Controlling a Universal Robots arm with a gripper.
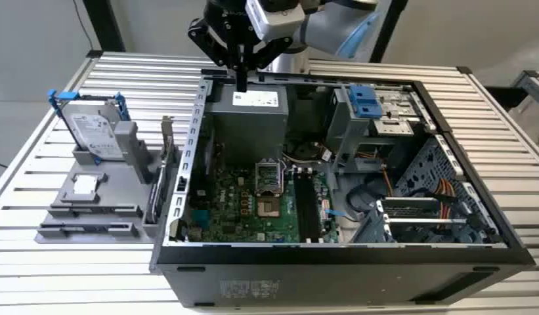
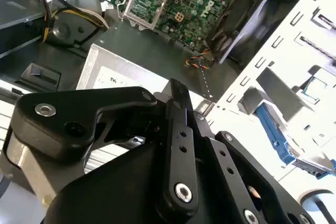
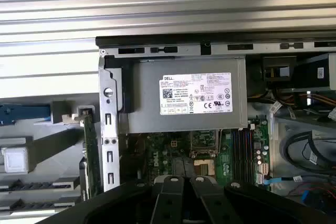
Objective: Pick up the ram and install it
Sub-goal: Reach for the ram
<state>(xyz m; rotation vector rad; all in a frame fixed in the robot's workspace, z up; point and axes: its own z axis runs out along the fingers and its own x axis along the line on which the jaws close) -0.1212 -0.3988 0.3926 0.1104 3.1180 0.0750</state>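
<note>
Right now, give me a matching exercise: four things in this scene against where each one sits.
1 gripper
2 power supply
3 hard drive
4 motherboard

a upright in the grey rack outside the case
b flat on the case floor
c over the power supply
d inside the case, against its far wall

Pairs: 1c, 2d, 3a, 4b

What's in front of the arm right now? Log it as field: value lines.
gripper: over the power supply, jaws together
computer case: open, lying on the slatted table
motherboard: exposed inside the case
hard drive: upright in the grey fixture, at the exterior view's left of the case
</note>
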